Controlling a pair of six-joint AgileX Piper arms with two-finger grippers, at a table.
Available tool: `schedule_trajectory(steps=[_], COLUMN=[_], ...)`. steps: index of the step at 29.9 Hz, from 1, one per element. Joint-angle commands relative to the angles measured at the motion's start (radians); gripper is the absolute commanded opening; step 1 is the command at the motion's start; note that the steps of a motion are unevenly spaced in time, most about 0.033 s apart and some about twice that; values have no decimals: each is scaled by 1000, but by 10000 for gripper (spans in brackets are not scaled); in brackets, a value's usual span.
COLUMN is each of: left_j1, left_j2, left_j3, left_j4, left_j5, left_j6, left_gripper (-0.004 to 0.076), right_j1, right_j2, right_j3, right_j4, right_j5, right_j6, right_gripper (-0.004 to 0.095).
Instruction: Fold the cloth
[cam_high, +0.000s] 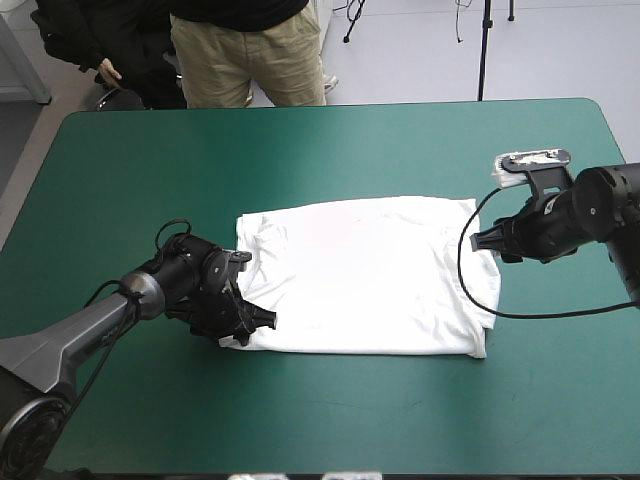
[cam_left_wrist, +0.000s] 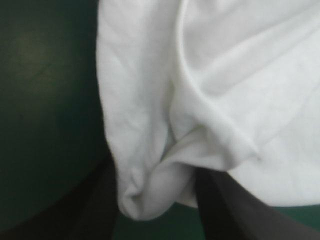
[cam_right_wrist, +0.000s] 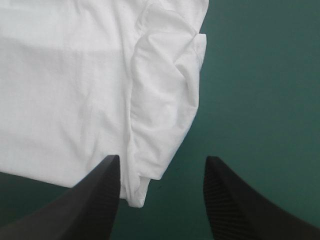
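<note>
Nearest the robot lay bare teal-green table cover (cam_high: 330, 430). Just beyond it the left gripper (cam_high: 258, 322) sat low at the near left corner of the white short-sleeved fabric T-shirt (cam_high: 370, 280). Its broad black fingers (cam_left_wrist: 95, 205) stood apart, on either side of a bunched fold of that corner, not pinched together on it. The T-shirt itself lay spread flat as a rough rectangle in the middle of the table, lightly wrinkled, with its long sides running left to right. Farther back, at the shirt's right edge, the right gripper (cam_high: 482, 242) pointed at the cloth with its jaws wide open. A doubled-over flap (cam_right_wrist: 165, 100) of the edge lay ahead of it, and the flap's tip lay well below the fingers (cam_right_wrist: 95, 200).
</note>
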Motion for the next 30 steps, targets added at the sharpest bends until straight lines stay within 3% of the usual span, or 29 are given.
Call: schedule_trajectory(steps=[1, 3, 7, 15, 23, 30], left_j1=[-3, -3, -3, -3, -3, -3], left_j2=[24, 26, 24, 24, 24, 24], left_j3=[2, 2, 2, 2, 2, 2], left_j4=[14, 14, 14, 14, 12, 14], left_j5=[-13, -13, -13, -9, -9, -9], left_j6=[-13, -13, -10, -10, 13, 41], left_gripper=[160, -13, -12, -12, -12, -12], right_j1=[-5, -2, 73, 282, 281, 281], right_j2=[-26, -28, -38, -63, -63, -63], right_j3=[-31, -31, -26, 104, 320, 443], right_j4=[36, 99, 135, -108, -160, -146], right_j5=[-1, -1, -1, -1, -16, -152], right_j6=[-6, -45, -64, 158, 259, 307], right_gripper=[478, 488, 492, 492, 492, 492])
